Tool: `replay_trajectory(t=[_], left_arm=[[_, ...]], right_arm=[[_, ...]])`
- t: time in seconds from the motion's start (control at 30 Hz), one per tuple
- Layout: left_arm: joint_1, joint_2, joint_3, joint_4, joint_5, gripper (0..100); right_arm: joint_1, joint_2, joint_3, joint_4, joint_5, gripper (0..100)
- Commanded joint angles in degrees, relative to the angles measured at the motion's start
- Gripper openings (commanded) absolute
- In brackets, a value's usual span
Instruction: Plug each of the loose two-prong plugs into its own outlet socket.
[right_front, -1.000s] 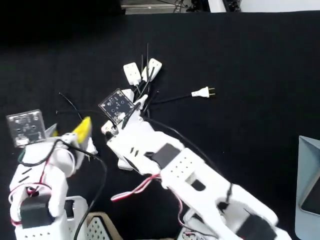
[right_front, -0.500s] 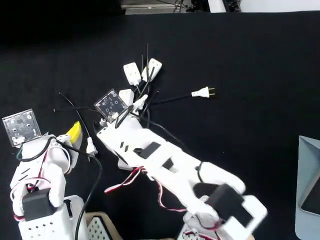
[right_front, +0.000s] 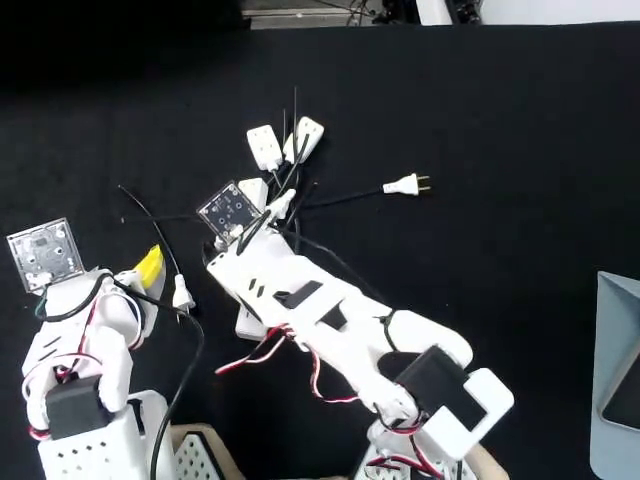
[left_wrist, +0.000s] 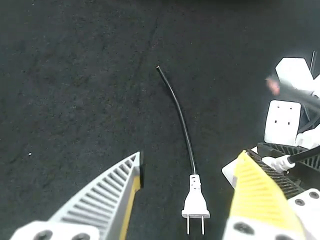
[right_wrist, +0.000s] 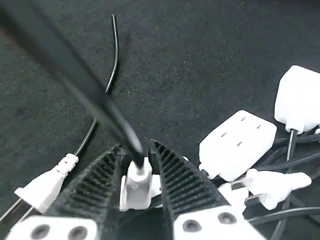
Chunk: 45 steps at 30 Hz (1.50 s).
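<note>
On the table (right_front: 500, 150), the right gripper (right_wrist: 135, 150) has nudged back toward the outlet cluster (right_front: 265, 147), fingers pinched on a white plug (right_wrist: 136, 186) at its near edge, so insertion looks close, while the left gripper (left_wrist: 190, 155), drawn back from the cluster, fingers wide, straddles a second plug (left_wrist: 196, 205).

Matt black cloth (right_front: 500, 120) underneath; smooth white plastic outlet sockets (right_front: 265, 147) at eleven o'clock; two o'clock plug (right_front: 402, 185) has metal prongs (right_front: 424, 183)
</note>
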Motion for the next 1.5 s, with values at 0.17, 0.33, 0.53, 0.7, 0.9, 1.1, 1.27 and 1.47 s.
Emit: replay_trajectory(t=[0.17,0.33,0.53,0.7,0.9,1.1,1.27,1.47], left_arm=[[-0.5,-0.2,-0.4,-1.2,-0.2,30],[-0.5,-0.2,-0.4,-1.2,-0.3,30],[-0.5,-0.2,-0.4,-1.1,-0.3,30],[-0.5,-0.2,-0.4,-1.0,-0.3,30],[-0.5,-0.2,-0.4,-1.2,-0.4,30],[-0.5,-0.2,-0.4,-1.3,-0.3,30],[-0.5,-0.2,0.5,-1.4,-0.3,30],[-0.5,-0.2,0.5,-1.4,-0.3,30]], right_arm=[[-0.8,0.0,-0.9,-1.1,0.4,1.1],[-1.1,0.9,-2.1,-1.1,0.4,1.1],[-1.1,6.7,-5.1,-1.1,0.9,1.1],[-1.1,6.0,-4.3,-1.0,0.9,1.1],[-1.1,-0.9,-0.7,-1.1,0.4,1.1],[-1.7,-9.6,3.4,-0.8,0.4,1.1],[-1.6,-16.5,4.5,8.6,0.4,1.1],[-1.3,-22.7,-4.1,36.7,-6.0,1.2]])
